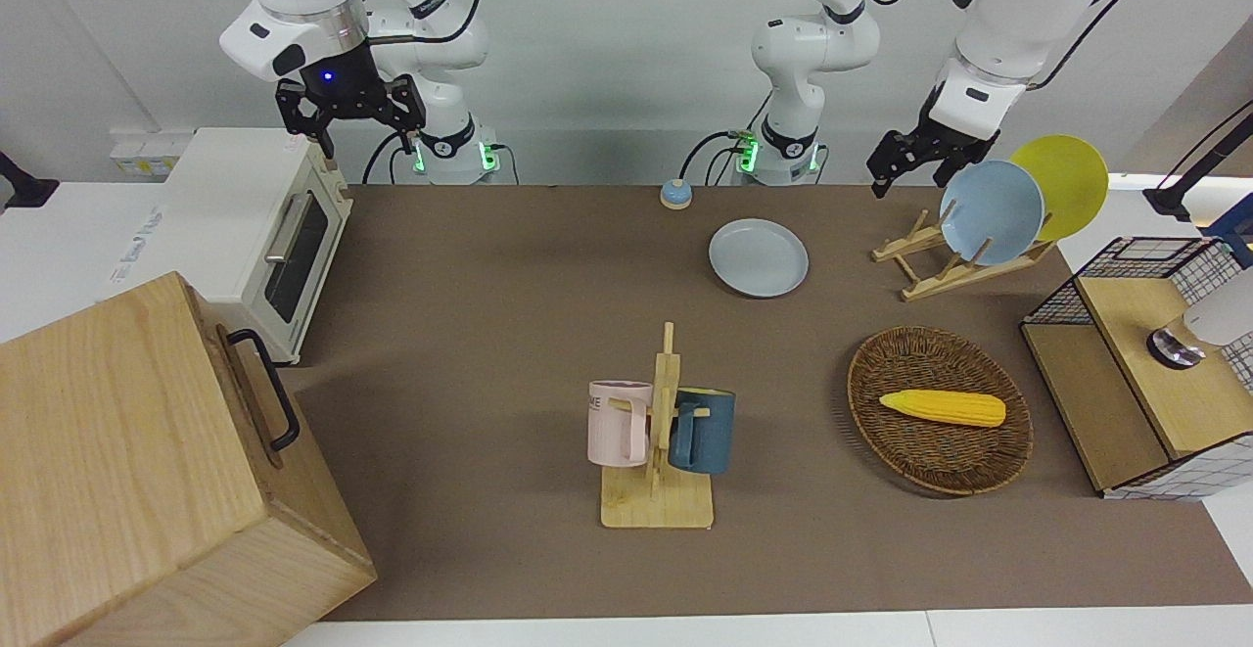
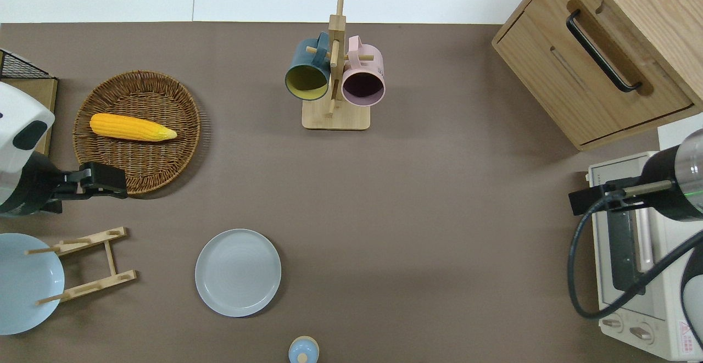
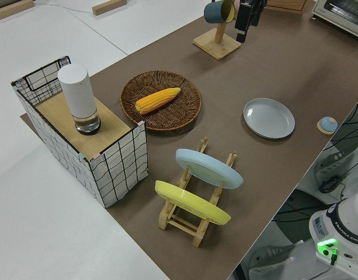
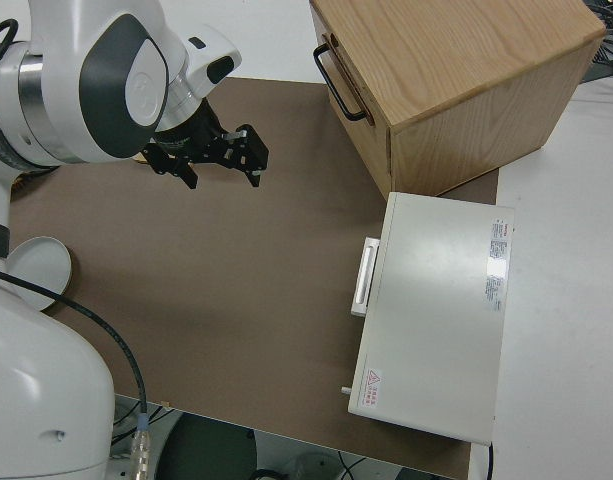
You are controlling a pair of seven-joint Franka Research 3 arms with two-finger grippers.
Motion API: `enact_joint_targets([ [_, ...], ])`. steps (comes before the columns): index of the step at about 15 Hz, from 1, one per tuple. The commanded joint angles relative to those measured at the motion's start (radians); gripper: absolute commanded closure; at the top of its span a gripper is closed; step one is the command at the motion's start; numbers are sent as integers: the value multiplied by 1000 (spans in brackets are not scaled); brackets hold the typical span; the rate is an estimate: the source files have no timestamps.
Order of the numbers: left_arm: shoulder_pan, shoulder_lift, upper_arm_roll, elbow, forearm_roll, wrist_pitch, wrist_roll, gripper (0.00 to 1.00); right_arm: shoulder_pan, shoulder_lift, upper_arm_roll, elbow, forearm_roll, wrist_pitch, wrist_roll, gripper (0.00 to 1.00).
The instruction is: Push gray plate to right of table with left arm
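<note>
The gray plate [image 1: 759,256] lies flat on the brown table [image 1: 489,334], near the robots' edge and toward the left arm's end; it also shows in the overhead view [image 2: 238,272] and the left side view [image 3: 269,118]. My left gripper [image 1: 910,180] is up in the air with its fingers apart and empty. In the overhead view it [image 2: 104,182] is over the wicker basket's rim nearest the robots, well apart from the plate. My right gripper [image 1: 348,116], with the blue light above it, is open and parked.
A wicker basket [image 2: 165,149] holds a corn cob [image 2: 132,127]. A wooden plate rack [image 2: 63,249] holds a sky-blue plate [image 1: 991,211] and a yellow plate [image 1: 1062,182]. A mug rack [image 2: 335,77], a small blue knob [image 2: 303,350], a toaster oven [image 1: 264,236], a wooden cabinet [image 1: 147,471] and a wire box [image 1: 1136,373] also stand here.
</note>
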Motion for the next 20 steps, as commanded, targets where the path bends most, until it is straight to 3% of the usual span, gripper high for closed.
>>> enact_joint_targets([
  [1, -2, -3, -11, 11, 19, -7, 12, 7, -8, -10, 5, -4, 1, -12, -8, 5],
  [13, 2, -31, -8, -21, 10, -9, 5, 7, -8, -10, 5, -4, 1, -12, -8, 5],
  [16, 7, -100, 3, -139, 5, -10, 14, 5, -8, -10, 5, -4, 1, -12, -8, 5],
  [20, 4, -141, 3, -266, 4, -6, 28, 7, -8, -10, 5, -4, 1, -12, -8, 5],
])
